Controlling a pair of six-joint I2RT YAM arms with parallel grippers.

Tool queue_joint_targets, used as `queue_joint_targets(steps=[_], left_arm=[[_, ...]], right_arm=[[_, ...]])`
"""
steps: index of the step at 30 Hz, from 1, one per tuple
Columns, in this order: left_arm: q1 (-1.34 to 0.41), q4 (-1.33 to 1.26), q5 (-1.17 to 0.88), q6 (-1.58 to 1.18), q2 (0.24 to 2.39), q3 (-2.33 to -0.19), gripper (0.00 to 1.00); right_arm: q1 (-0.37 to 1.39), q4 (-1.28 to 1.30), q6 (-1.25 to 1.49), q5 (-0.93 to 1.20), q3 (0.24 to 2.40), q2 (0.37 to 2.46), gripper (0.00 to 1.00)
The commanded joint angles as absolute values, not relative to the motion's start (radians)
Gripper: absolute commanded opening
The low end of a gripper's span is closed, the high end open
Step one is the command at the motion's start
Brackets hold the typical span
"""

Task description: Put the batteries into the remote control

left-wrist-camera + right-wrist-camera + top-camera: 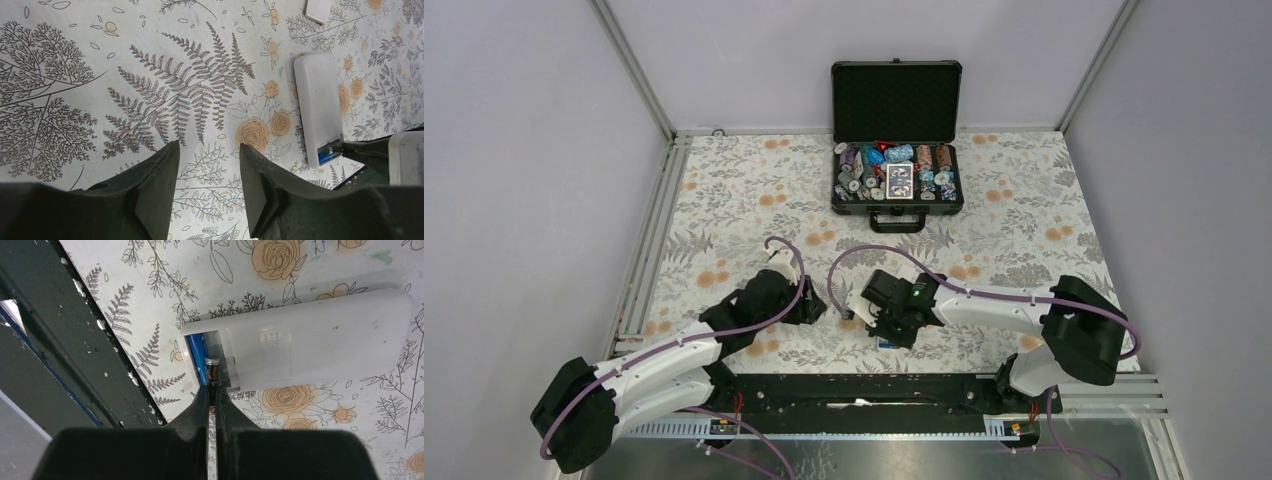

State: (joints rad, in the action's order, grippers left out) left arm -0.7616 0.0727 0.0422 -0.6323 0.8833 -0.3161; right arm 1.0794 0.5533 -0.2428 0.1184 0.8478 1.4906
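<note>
Loading the second cell is the step in hand, as far as I can tell. The right gripper (pixel 212 396) is pinched tight on the dark battery (pixel 212 371), holding it by the near end, with the far end poking into the open bay of the remote (pixel 320 337). That remote lies back-up on the floral cloth (pixel 350 405), near the front of the table, with its bay end toward the right arm. The blue battery (pixel 198 356) already lies in the outer slot, so I'd call it one in, one to go. The dark one looks tilted, not flat, and I can't tell if its tip touches the contact.

The left gripper (pixel 207 155) hangs about half open over bare cloth near the remote, holding nothing.

Next move, I'd guess: lower the held end so it drops flat beside the blue one, then let go. Nothing pins the remote, so a push could slide it. A small white piece (pixel 318 9) beyond it may be the cover.
</note>
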Motion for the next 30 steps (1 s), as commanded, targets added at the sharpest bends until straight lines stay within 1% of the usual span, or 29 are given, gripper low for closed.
queue_joint_targets(steps=[1, 6, 10, 17, 21, 23, 27, 30], left_arm=[[-0.758, 0.019, 0.06, -0.627, 0.874, -0.31, 0.52], [-0.757, 0.013, 0.05, -0.628, 0.882, -0.31, 0.55], [-0.756, 0.007, 0.043, -0.627, 0.888, -0.31, 0.56], [-0.758, -0.018, 0.015, -0.627, 0.911, -0.311, 0.57], [-0.757, -0.051, -0.039, -0.626, 0.941, -0.313, 0.58], [-0.756, -0.068, -0.067, -0.628, 0.961, -0.314, 0.57], [-0.759, -0.1, -0.143, -0.637, 1.017, -0.326, 0.56], [-0.76, -0.147, -0.19, -0.656, 1.052, -0.324, 0.55]], right_arm=[[1.077, 0.528, -0.249, 0.128, 0.878, 1.494, 0.04], [1.077, 0.521, -0.251, 0.115, 0.886, 1.505, 0.1], [1.077, 0.507, -0.249, 0.114, 0.887, 1.509, 0.19], [1.077, 0.482, -0.243, 0.107, 0.886, 1.486, 0.39], [1.077, 0.472, -0.215, 0.05, 0.886, 1.44, 0.51], [1.077, 0.465, -0.165, -0.022, 0.893, 1.407, 0.53], [1.076, 0.467, -0.028, -0.146, 0.917, 1.337, 0.55], [1.075, 0.468, 0.116, -0.221, 0.908, 1.267, 0.57]])
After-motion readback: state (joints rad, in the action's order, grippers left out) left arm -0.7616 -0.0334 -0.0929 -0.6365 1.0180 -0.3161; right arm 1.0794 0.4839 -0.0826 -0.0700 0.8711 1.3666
